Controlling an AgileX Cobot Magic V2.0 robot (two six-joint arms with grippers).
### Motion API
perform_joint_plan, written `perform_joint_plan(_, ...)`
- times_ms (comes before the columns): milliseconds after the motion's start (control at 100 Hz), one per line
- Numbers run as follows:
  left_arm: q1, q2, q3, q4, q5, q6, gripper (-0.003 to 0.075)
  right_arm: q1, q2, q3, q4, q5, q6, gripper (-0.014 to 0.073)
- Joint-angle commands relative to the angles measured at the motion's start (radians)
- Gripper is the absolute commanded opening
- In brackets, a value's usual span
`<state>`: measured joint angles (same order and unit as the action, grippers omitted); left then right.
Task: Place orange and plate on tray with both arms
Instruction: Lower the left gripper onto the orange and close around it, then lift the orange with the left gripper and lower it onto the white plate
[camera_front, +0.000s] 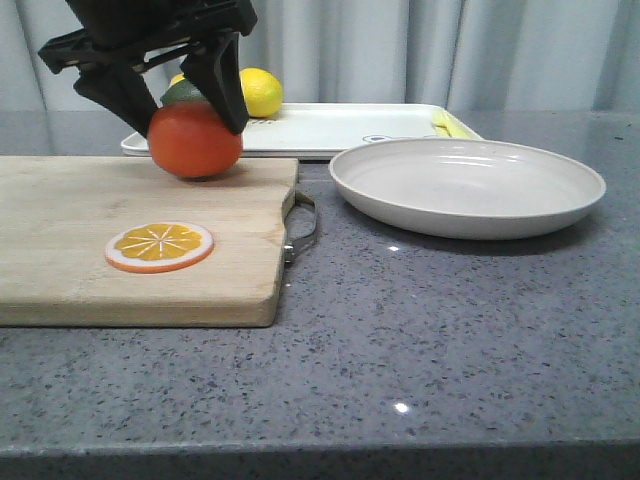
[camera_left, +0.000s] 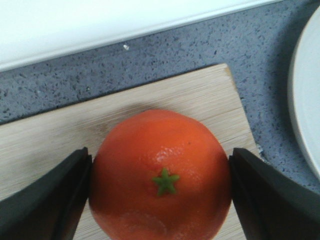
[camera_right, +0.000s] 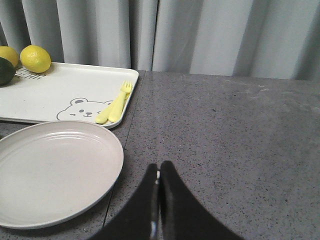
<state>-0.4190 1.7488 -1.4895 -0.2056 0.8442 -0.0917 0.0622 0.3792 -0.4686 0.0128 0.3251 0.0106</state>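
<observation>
The orange (camera_front: 195, 140) sits at the far edge of the wooden cutting board (camera_front: 100, 260), stem star up in the left wrist view (camera_left: 160, 175). My left gripper (camera_front: 193, 128) comes down from above and is shut on the orange, one black finger (camera_left: 65, 200) pressed on each side. The off-white plate (camera_front: 467, 225) rests empty on the grey table to the right of the board. Behind both lies the rectangular tray (camera_front: 330, 125). My right gripper (camera_right: 159, 172) is shut on nothing, well above the table beside the plate (camera_right: 50, 170); it is outside the front view.
An orange slice (camera_front: 160, 246) lies on the board's near part. On the tray (camera_right: 50, 95) are two lemons (camera_right: 35, 58), a dark green fruit (camera_right: 4, 71) and a yellow fork and spoon (camera_right: 115, 105). A grey curtain closes off the back.
</observation>
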Motion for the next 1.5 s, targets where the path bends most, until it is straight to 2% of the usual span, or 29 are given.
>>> perform_joint_plan(0, -0.006, -0.046, -0.063, -0.031, -0.022, 0.003, 0.0302, 0.001, 0.015, -0.034, -0.002, -0.078, -0.011, -0.0059)
perform_joint_plan(150, -0.051, -0.043, -0.13, -0.034, -0.015, 0.012, 0.0302, 0.001, 0.015, -0.034, -0.002, -0.078, -0.011, -0.0059)
perform_joint_plan(300, -0.152, -0.023, -0.202, -0.036, -0.019, 0.054, 0.0302, 0.001, 0.015, -0.034, -0.002, -0.078, -0.011, -0.0059)
perform_joint_plan(620, -0.323, 0.141, -0.393, -0.036, -0.025, 0.056, 0.0302, 0.001, 0.015, -0.034, -0.002, -0.077, -0.011, -0.0059)
perform_joint_plan(1070, -0.351, 0.235, -0.442, -0.036, -0.027, 0.056, 0.0312, 0.001, 0.015, -0.034, -0.001, -0.076, -0.011, -0.0059)
perform_joint_plan(1140, -0.351, 0.237, -0.442, -0.034, -0.027, 0.056, 0.034, 0.001, 0.015, -0.034, -0.001, -0.076, -0.011, -0.0059)
perform_joint_plan(1330, -0.351, 0.243, -0.442, -0.034, -0.027, 0.056, 0.0516, 0.001, 0.015, -0.034, -0.001, -0.075, -0.011, -0.0059)
perform_joint_plan(1490, -0.351, 0.243, -0.445, -0.034, -0.027, 0.056, 0.0547, 0.001, 0.015, -0.034, -0.001, -0.075, -0.011, -0.0059)
